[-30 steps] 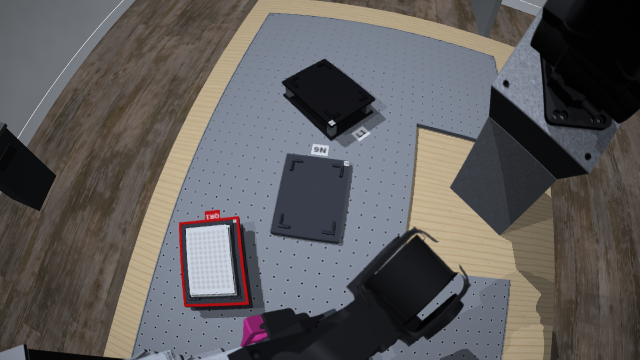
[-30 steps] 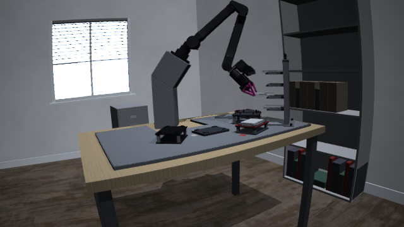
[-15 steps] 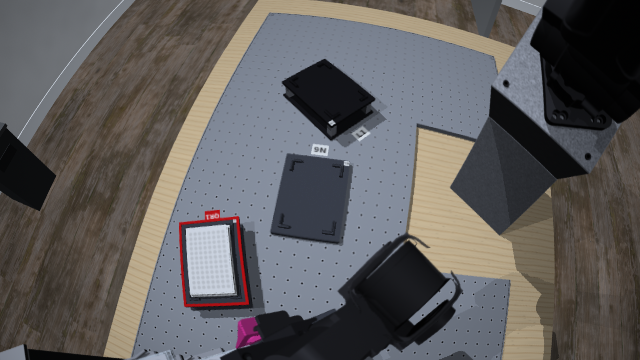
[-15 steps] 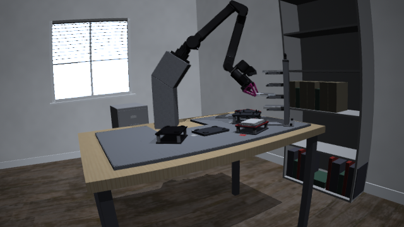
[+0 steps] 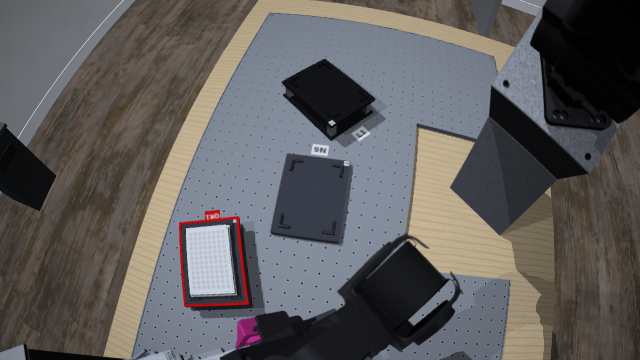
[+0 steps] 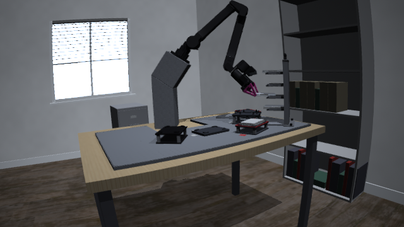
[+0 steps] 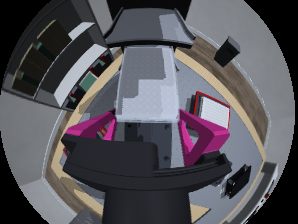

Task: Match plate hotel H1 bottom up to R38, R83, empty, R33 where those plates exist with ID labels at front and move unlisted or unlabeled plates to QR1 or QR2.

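Observation:
My gripper (image 6: pixel 255 94) (image 7: pixel 147 112) is shut on the near end of a pale 96-well plate (image 6: pixel 264 94) (image 7: pixel 147 102); both magenta fingers touch its long sides. The plate is level and reaches into the hotel H1 (image 6: pixel 286 82) at about the second shelf from the bottom. Its ID label cannot be read. Another white plate (image 5: pixel 210 260) (image 6: pixel 252 122) (image 7: pixel 215 114) lies in the red-rimmed nest QR1 (image 5: pixel 239 265). The landing nest L1 (image 5: pixel 327 90) (image 6: pixel 172 130) and the recovery nest N6 (image 5: pixel 312 200) (image 6: pixel 209 130) hold no plate. What stands on the other hotel shelves cannot be made out.
A black raised stand (image 6: pixel 247 112) stands behind QR1. The hotel's other shelves (image 6: pixel 274 72) are stacked above and below the held plate. The bookcase (image 6: pixel 328 63) is beyond the hotel. The arm's grey pedestal (image 5: pixel 505 170) (image 6: pixel 165 104) stands at the table's back edge.

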`<act>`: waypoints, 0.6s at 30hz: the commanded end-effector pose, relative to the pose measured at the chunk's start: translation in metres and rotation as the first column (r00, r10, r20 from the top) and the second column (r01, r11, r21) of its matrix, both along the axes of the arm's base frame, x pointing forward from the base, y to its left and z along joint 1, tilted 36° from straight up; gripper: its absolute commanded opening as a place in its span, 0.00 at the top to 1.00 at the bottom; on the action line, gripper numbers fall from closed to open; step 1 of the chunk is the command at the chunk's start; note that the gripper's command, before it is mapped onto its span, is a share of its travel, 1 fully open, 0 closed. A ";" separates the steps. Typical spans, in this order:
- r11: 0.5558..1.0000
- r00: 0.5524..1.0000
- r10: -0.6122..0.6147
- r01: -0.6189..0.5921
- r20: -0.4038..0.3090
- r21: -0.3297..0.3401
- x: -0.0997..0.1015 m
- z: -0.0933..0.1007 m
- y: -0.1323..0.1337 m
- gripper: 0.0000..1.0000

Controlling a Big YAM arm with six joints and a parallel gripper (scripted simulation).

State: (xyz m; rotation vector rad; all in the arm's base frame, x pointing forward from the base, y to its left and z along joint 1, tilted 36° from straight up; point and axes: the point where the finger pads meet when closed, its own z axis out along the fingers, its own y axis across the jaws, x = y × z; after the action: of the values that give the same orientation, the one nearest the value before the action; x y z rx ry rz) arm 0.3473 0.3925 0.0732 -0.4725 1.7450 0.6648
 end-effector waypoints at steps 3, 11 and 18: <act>1.000 1.000 -0.006 0.006 0.015 0.013 0.003 0.009 -0.002 0.14; 1.000 0.999 -0.014 0.014 0.032 0.016 0.012 0.019 -0.001 0.14; 1.000 1.000 -0.014 0.014 0.024 0.007 0.014 0.013 0.000 0.14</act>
State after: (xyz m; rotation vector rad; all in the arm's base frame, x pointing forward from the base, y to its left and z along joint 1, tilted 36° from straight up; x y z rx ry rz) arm 0.3519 0.3957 0.0755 -0.4709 1.7428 0.6657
